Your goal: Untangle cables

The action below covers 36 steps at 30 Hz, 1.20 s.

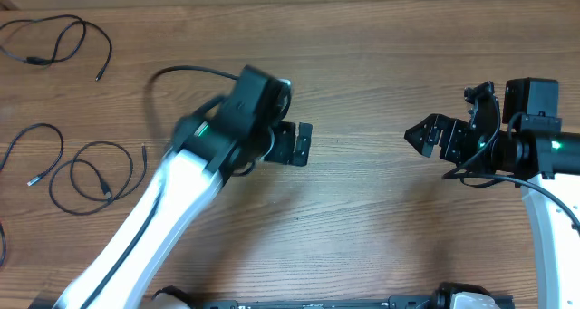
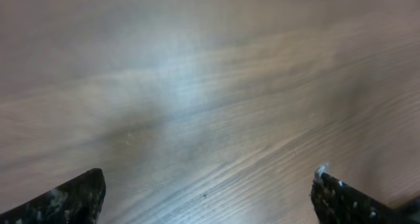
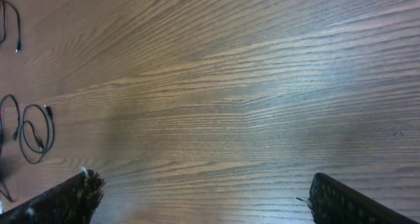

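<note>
**Cords laid apart at the left, both arms empty**

At the far left of the counter (image 1: 362,64) we see the cables (image 1: 95,178) lying as separate loops, near one another but not crossing. We judge that this is the layout the task is after. The left arm (image 1: 181,200) hangs over mid-counter, well apart from them. The left jaws are spread wide and hold nothing. The right arm (image 1: 544,150) sits by the right edge, the right jaws likewise spread and empty, pointing leftward over bare wood.
</note>
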Tool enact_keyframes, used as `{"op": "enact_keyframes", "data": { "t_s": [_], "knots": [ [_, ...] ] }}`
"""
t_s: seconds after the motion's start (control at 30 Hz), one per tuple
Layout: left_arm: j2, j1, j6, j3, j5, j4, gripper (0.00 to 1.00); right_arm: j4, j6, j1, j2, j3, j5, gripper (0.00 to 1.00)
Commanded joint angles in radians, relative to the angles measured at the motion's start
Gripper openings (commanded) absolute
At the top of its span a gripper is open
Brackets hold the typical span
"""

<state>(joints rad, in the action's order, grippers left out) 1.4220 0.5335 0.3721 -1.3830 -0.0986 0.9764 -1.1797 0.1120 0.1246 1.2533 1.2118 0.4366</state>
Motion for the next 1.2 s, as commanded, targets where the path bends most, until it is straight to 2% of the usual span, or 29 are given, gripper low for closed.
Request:
{"op": "enact_keyframes", "data": {
  "t_s": [0.0,0.17,0.3,0.4,0.43,0.5,0.53,0.6,0.73,0.8,0.87,1.17],
  "knots": [
    [-0.248,0.078,0.109,-0.013,0.301,0.026,1.00,0.003,-0.001,0.003,0.000,0.025,-0.010,1.00],
    [-0.518,0.093,0.114,-0.013,0.404,0.148,1.00,0.003,-0.001,0.003,0.000,0.025,-0.010,1.00],
    [-0.558,0.093,0.114,-0.013,0.468,0.283,1.00,0.009,0.005,0.003,0.000,0.025,-0.003,1.00],
    [-0.545,0.093,0.114,-0.013,0.468,0.307,1.00,0.034,0.023,0.003,0.000,0.025,0.027,1.00],
    [-0.544,0.093,0.114,-0.013,0.468,0.307,1.00,0.013,0.023,0.003,0.000,0.025,0.051,1.00],
    [-0.543,0.093,0.114,-0.013,0.468,0.307,1.00,0.000,0.011,0.004,-0.003,0.026,0.310,1.00],
    [-0.542,0.093,0.114,-0.013,0.468,0.307,1.00,-0.013,0.010,0.004,-0.016,0.026,0.325,1.00],
    [-0.541,0.093,0.114,-0.013,0.468,0.307,1.00,-0.053,-0.046,0.004,-0.103,0.026,0.289,1.00],
    [-0.541,0.093,0.114,-0.013,0.468,0.307,0.99,-0.211,-0.045,0.004,-0.486,0.025,0.114,1.00],
    [-0.541,0.093,0.114,-0.013,0.468,0.307,1.00,-0.401,-0.041,0.004,-0.645,0.025,0.098,1.00],
    [-0.541,0.093,0.114,-0.013,0.468,0.307,1.00,-0.474,-0.037,0.004,-0.667,0.025,0.099,1.00],
    [-0.541,0.093,0.114,-0.013,0.468,0.307,1.00,-0.476,-0.038,0.004,-0.667,0.025,0.098,1.00]
  ]
}}
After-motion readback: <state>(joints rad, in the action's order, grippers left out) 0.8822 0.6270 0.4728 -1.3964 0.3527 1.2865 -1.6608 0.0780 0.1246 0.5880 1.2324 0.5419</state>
